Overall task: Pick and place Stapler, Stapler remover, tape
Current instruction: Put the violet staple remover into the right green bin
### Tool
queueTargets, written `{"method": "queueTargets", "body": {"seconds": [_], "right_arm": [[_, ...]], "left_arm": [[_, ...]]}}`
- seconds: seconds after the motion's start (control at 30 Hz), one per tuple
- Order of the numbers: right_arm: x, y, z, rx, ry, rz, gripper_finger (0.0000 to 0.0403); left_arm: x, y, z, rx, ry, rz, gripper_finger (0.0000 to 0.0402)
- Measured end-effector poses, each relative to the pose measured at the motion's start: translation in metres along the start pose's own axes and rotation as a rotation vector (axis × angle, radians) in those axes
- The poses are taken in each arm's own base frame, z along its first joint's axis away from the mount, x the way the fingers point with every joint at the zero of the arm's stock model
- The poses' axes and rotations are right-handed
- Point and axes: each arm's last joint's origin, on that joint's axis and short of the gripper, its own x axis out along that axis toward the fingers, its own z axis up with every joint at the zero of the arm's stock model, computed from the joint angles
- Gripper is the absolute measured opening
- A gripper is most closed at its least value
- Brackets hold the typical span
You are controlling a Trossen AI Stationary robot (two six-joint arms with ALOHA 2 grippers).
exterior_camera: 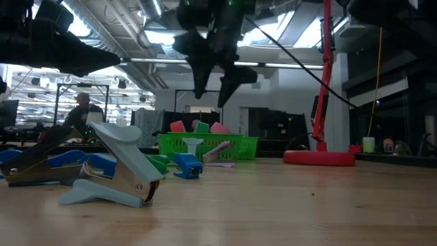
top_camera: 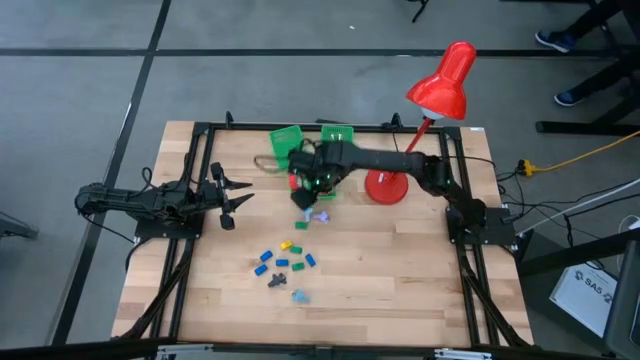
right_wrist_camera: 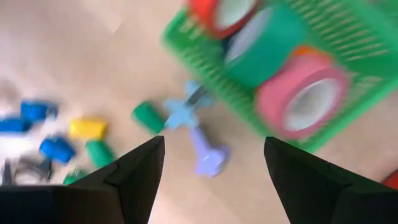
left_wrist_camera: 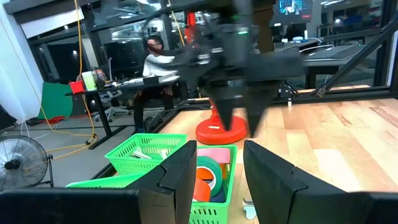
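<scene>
Two arms: right arm reaches across the table's far middle; left arm waits at the left edge
Right gripper point(top_camera: 312, 187): hangs above the tape basket's near edge; fingers spread wide, nothing between them
Left gripper point(top_camera: 232, 200): fingers parted, empty; clear of the wood
Tape point(right_wrist_camera: 303, 93): pink, green and red rolls lie inside a green basket point(right_wrist_camera: 348, 43)
Staplers point(top_camera: 285, 258): small blue, green and yellow pieces scattered mid-table, near side of the baskets
Stapler remover point(exterior_camera: 117, 171): pale teal claw, lying on the wood close to the low camera
Lamp point(top_camera: 440, 88): red; base just beside the baskets
</scene>
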Motion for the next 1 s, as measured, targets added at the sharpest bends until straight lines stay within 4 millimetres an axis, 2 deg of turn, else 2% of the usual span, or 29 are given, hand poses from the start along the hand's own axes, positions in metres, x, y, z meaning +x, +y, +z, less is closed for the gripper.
{"method": "queueTargets", "body": {"seconds": [0.2, 0.43, 0.63, 0.8, 1.0], "right_arm": [[0.001, 0.037, -0.033, -0.129, 0.015, 0.015, 0.0279], [0.001, 0.066, -0.064, -0.228, 0.018, 0.020, 0.0279], [0.000, 0.088, -0.084, -0.467, -0.134, -0.083, 0.0279], [0.009, 0.101, -0.104, -0.572, -0.173, -0.138, 0.0279], [0.031, 0.111, -0.120, -0.723, -0.186, -0.106, 0.0279]], "left_arm": [[0.000, 0.000, 0.000, 0.000, 0.000, 0.000, 0.0128], [0.000, 0.000, 0.000, 0.000, 0.000, 0.000, 0.0127], [0.000, 0.000, 0.000, 0.000, -0.001, 0.000, 0.0127], [0.000, 0.000, 0.000, 0.000, 0.000, 0.000, 0.0128], [0.000, 0.000, 0.000, 0.000, 0.000, 0.000, 0.0128]]}}
